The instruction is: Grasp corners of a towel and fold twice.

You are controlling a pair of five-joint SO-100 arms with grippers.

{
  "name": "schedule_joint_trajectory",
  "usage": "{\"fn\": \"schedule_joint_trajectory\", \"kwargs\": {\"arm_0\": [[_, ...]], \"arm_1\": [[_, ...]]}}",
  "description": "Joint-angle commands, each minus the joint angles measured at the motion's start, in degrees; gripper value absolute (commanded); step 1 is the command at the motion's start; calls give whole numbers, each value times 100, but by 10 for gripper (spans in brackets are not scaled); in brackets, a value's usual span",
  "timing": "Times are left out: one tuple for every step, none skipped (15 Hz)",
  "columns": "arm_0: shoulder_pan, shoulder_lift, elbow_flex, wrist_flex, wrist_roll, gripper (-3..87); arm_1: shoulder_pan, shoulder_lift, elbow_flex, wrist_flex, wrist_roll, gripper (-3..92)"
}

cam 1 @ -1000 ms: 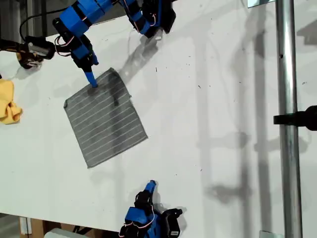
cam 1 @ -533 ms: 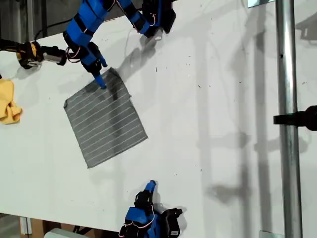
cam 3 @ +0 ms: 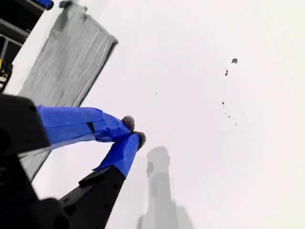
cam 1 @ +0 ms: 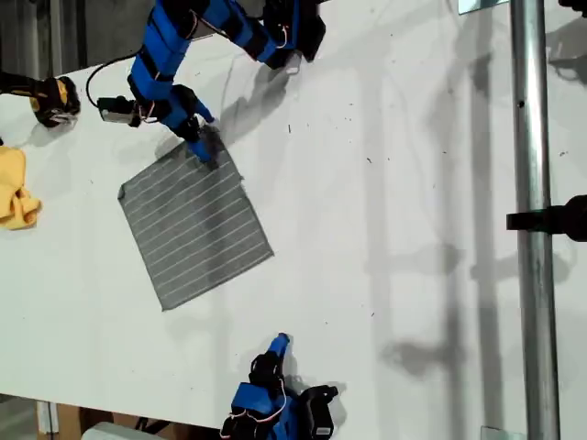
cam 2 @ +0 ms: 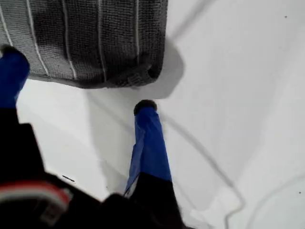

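Observation:
The towel (cam 1: 195, 225) lies flat on the white table, grey with thin white stripes. Its corners point up (cam 1: 213, 133), toward the exterior view's left (cam 1: 122, 192), down (cam 1: 166, 306) and toward that view's right (cam 1: 271, 253). My first gripper (cam 1: 203, 148) is at the upper corner and is open. In the first wrist view one finger (cam 2: 11, 69) is over the towel (cam 2: 86, 38) and the other finger (cam 2: 148, 133) is above the bare table just off the corner (cam 2: 145, 72). My second gripper (cam 3: 133, 130) is shut on nothing, well away from the towel (cam 3: 62, 67), near the table's lower edge (cam 1: 279, 345).
A yellow cloth (cam 1: 14, 188) lies at the exterior view's left edge. A black and yellow object (cam 1: 48, 96) with a cable sits above it. A metal pole (cam 1: 532, 229) with a black clamp (cam 1: 553, 220) runs down that view's right side.
My first gripper has moved along the towel's upper edge toward the exterior view's right, reaching the upper corner, and its wrist has turned. The second arm has not moved.

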Motion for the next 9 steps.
{"fn": "schedule_joint_trajectory", "kwargs": {"arm_0": [[79, 26, 26, 26, -62, -7], [79, 26, 26, 26, -62, -7], [79, 26, 26, 26, -53, -7], [79, 26, 26, 26, -53, -7], [79, 26, 26, 26, -44, -7], [79, 26, 26, 26, -44, -7], [70, 26, 26, 26, -35, -7], [70, 26, 26, 26, -35, -7], [70, 26, 26, 26, -35, -7]], "arm_1": [[79, -167, -466, -97, -53, 428], [79, -281, -580, -97, -53, 427], [97, -378, -712, -88, -53, 426], [105, -439, -861, -53, -53, 425], [105, -501, -1046, 44, -53, 424], [114, -598, -1230, 123, -53, 424], [123, -756, -1397, 167, -70, 424], [141, -967, -1547, 211, -97, 424], [149, -1169, -1670, 220, -105, 420]]}}
